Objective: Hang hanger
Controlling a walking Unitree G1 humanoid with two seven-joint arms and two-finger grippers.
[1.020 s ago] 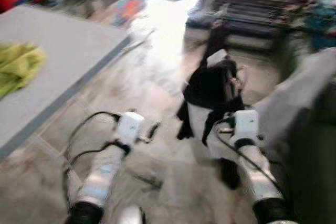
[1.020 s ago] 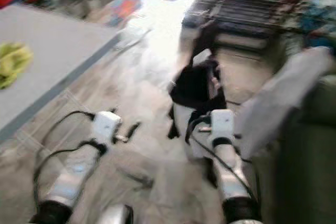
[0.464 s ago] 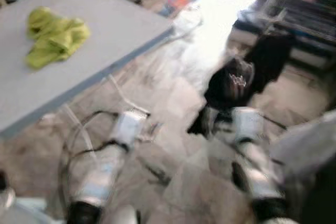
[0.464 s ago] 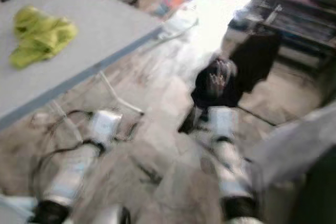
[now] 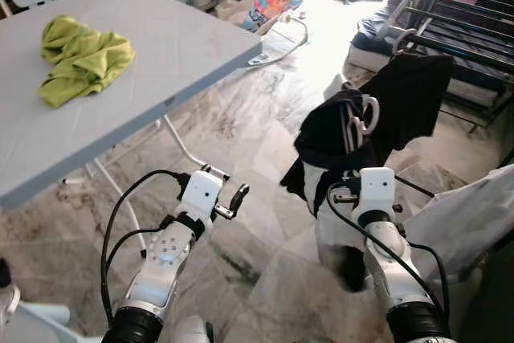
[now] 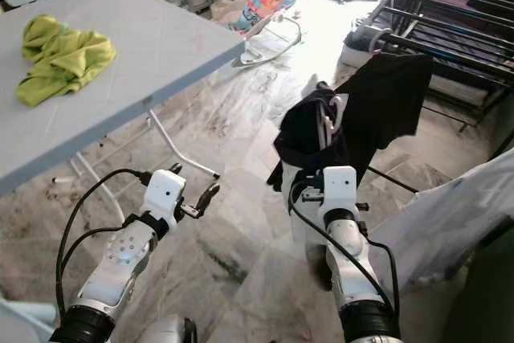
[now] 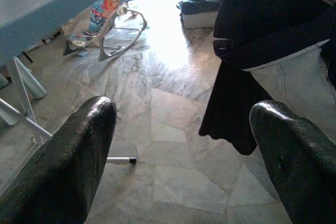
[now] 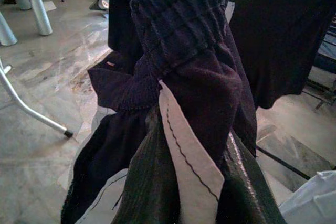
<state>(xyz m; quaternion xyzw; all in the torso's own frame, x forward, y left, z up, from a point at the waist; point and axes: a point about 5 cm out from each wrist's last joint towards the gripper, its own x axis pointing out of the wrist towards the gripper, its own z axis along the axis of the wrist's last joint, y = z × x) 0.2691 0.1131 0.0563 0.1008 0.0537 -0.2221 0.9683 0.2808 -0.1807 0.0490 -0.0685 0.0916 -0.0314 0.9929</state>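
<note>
Hanger (image 5: pixel 365 114), garment-draped, pinched in right hand (image 8: pixel 184 182), held upright; rack (image 5: pixel 466 14) ahead and rightward. Left hand (image 7: pixel 184 145) spread, idle.

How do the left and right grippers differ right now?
The left gripper is open and empty; the right gripper is shut on the dark garment. The left points at bare floor; the right holds its load up near the drying rack. Both are raised forward.
</note>
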